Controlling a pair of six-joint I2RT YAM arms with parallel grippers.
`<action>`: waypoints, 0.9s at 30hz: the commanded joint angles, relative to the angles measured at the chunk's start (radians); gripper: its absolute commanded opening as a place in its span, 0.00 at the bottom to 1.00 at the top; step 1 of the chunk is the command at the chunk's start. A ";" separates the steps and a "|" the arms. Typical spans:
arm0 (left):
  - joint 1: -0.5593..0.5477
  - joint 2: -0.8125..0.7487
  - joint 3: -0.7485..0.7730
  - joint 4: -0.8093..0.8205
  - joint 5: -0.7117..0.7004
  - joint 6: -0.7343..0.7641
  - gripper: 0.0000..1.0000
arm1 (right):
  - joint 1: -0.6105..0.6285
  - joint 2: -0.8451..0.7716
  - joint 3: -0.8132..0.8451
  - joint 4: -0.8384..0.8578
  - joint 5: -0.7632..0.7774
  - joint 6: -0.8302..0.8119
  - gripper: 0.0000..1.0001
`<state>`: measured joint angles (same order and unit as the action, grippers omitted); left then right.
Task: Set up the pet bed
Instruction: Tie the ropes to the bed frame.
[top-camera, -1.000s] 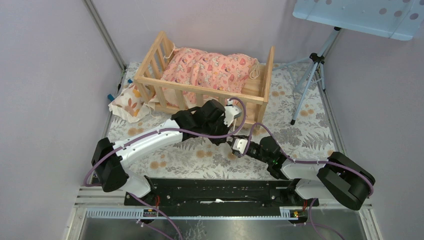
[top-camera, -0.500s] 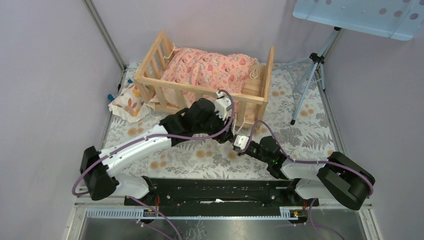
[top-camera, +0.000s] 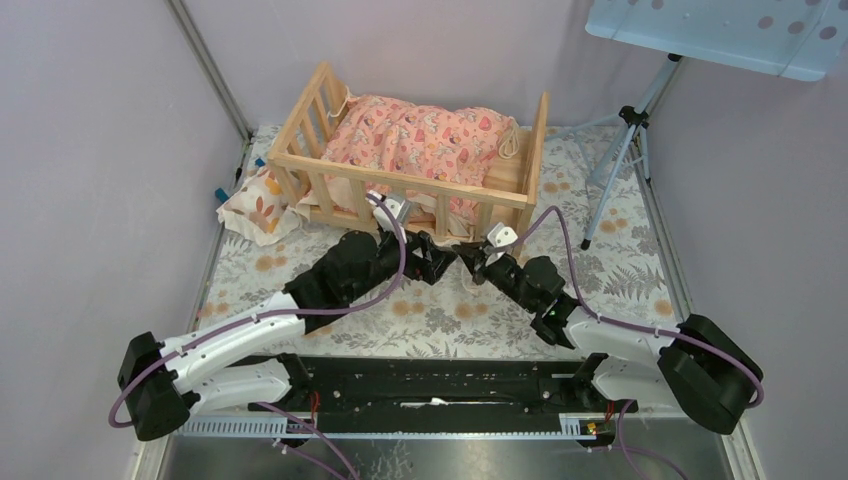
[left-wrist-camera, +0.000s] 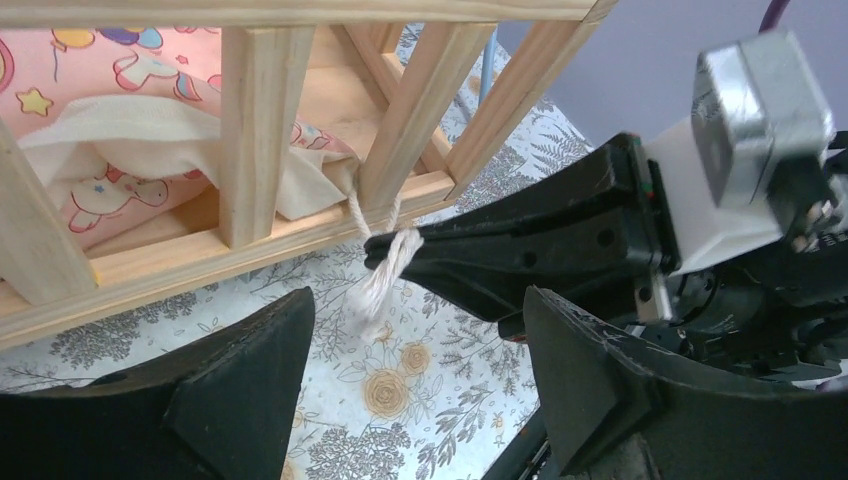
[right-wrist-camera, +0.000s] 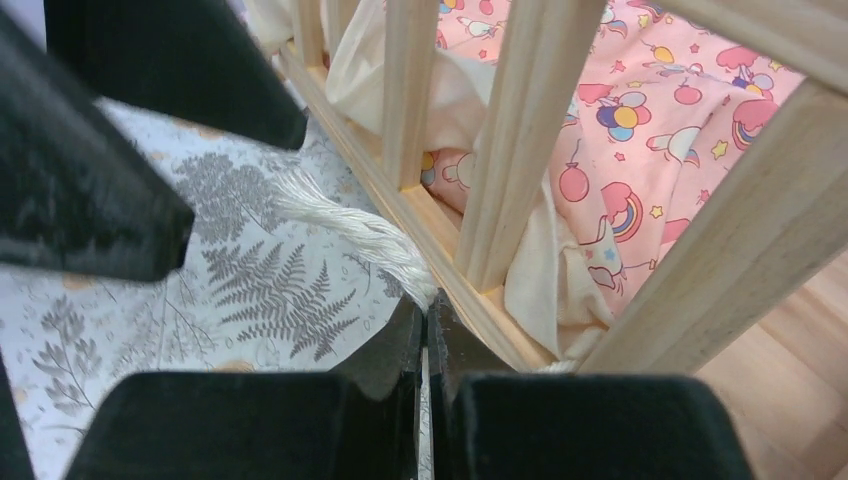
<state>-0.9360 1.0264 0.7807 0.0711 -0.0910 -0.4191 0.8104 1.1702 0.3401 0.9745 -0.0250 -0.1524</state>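
Note:
The pet bed (top-camera: 500, 195) is a light wooden slatted frame at the back of the table, with a pink patterned cushion (top-camera: 420, 135) inside it. A white frayed cord (left-wrist-camera: 385, 280) hangs from the bed's lower front rail (left-wrist-camera: 250, 250). My right gripper (right-wrist-camera: 425, 315) is shut on this cord (right-wrist-camera: 345, 225) right at the rail; in the left wrist view its black fingers (left-wrist-camera: 520, 250) pinch the tassel. My left gripper (left-wrist-camera: 415, 370) stands open just in front, empty, with the cord end between and above its fingers (left-wrist-camera: 240, 380). From above, both grippers (top-camera: 437, 262) (top-camera: 470, 256) meet below the front rail.
A small cream pillow with orange leaves (top-camera: 255, 205) lies left of the bed. A tripod (top-camera: 620, 150) stands at the back right under a light blue dotted panel (top-camera: 740, 35). Floral cloth (top-camera: 600, 270) covers the table. Purple walls close in on both sides.
My left gripper has opened and drawn back higher in front of the rail. My right gripper has shut on the cord and moved up toward the bed.

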 joint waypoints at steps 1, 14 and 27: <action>0.003 -0.027 -0.046 0.163 -0.039 -0.059 0.80 | -0.005 -0.036 0.065 -0.057 0.093 0.182 0.00; 0.004 -0.015 -0.117 0.275 0.044 -0.159 0.70 | -0.005 -0.114 0.111 -0.198 0.184 0.328 0.00; 0.004 0.132 -0.106 0.489 0.059 -0.241 0.51 | -0.005 -0.133 0.096 -0.202 0.143 0.356 0.00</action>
<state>-0.9360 1.1290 0.6586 0.4339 -0.0486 -0.6312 0.8104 1.0546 0.4183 0.7586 0.1284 0.1841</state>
